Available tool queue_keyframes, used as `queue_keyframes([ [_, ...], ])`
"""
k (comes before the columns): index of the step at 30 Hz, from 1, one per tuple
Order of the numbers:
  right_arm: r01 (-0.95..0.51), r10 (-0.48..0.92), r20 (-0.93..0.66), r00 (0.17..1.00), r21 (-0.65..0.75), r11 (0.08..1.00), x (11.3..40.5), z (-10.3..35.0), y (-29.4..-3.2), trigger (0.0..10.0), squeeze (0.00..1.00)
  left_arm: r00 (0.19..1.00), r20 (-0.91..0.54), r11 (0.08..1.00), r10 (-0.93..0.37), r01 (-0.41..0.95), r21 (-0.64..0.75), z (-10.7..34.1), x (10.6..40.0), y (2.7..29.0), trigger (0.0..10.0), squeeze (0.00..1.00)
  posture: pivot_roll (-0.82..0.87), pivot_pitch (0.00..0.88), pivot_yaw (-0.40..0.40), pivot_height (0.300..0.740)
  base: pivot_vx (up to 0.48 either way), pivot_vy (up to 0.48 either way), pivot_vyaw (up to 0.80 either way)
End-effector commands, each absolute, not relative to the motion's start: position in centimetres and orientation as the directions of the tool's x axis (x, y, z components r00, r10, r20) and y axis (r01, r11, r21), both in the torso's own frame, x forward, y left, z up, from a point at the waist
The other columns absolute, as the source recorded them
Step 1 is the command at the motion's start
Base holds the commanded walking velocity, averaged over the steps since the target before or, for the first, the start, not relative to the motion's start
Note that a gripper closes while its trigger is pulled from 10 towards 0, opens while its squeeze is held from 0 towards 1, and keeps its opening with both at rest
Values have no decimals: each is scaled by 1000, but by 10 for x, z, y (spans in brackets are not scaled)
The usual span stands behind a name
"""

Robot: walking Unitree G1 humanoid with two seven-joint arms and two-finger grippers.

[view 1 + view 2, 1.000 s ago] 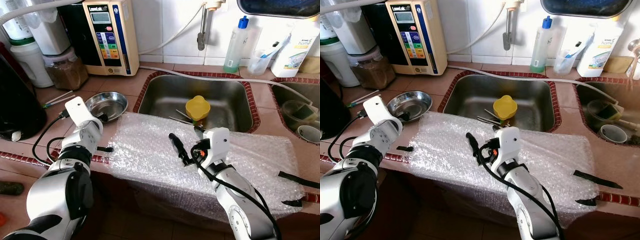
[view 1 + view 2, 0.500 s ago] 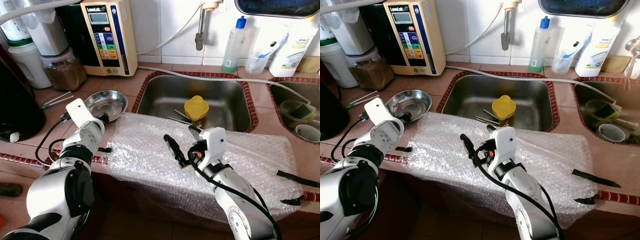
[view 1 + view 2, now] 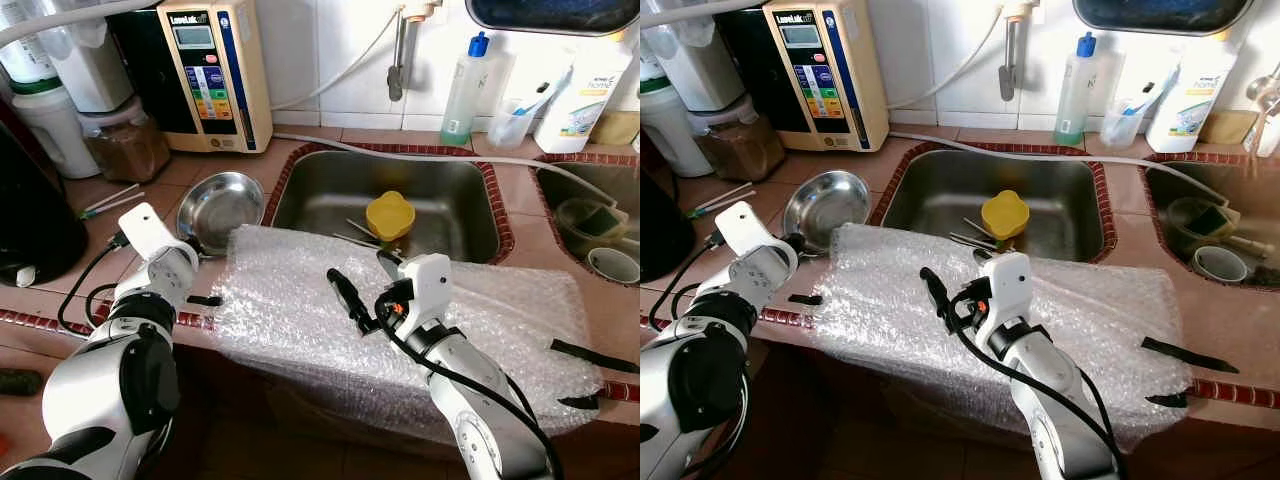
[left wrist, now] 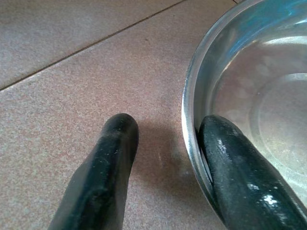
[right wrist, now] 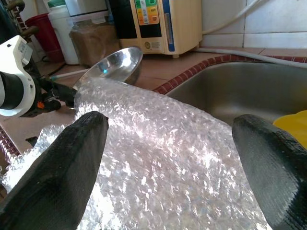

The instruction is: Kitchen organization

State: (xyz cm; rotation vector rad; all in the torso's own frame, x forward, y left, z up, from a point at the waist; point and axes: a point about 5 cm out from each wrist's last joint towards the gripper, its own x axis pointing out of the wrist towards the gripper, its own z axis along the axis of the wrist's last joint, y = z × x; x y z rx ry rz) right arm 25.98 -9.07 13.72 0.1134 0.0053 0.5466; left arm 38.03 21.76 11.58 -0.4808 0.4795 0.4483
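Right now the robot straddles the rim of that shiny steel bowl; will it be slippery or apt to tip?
Probably slippery: the steel bowl is polished, and the left end effector only straddles its thin rim, one finger inside, one outside. It looks thin and light, so it should lift easily. Already tilted up on the counter, it may swing or slide on the tiles.

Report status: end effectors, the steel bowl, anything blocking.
Left end effector straddles steel bowl rim, one finger inside, bowl tilted up. Right end effector open above bubble wrap. Bubble wrap edge lies beside bowl.
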Motion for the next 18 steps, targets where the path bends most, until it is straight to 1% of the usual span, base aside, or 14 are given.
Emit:
queue_keyframes([
  [1,-521,521,29,853,102,848,263,140,-90,10000,0,759,-560,785,332,-552,-282,108,373,230,0,0,-61,0,90,740,0,0,0],
  [4,-522,522,30,852,98,847,264,141,-90,10000,0,758,-559,780,336,-556,-286,110,373,233,0,0,-69,0,92,740,0,0,0],
  [12,-513,513,28,858,98,853,264,140,-91,10000,0,770,-549,802,326,-533,-271,110,373,234,0,0,-68,0,90,740,0,0,0],
  [14,-520,520,28,854,96,849,265,140,-90,10000,0,777,-535,822,331,-516,-241,110,373,235,0,0,-60,0,87,740,0,0,0],
  [18,-519,519,28,855,97,849,267,140,-91,10000,0,777,-539,821,325,-515,-247,106,371,231,0,0,-39,0,76,740,0,0,0],
])
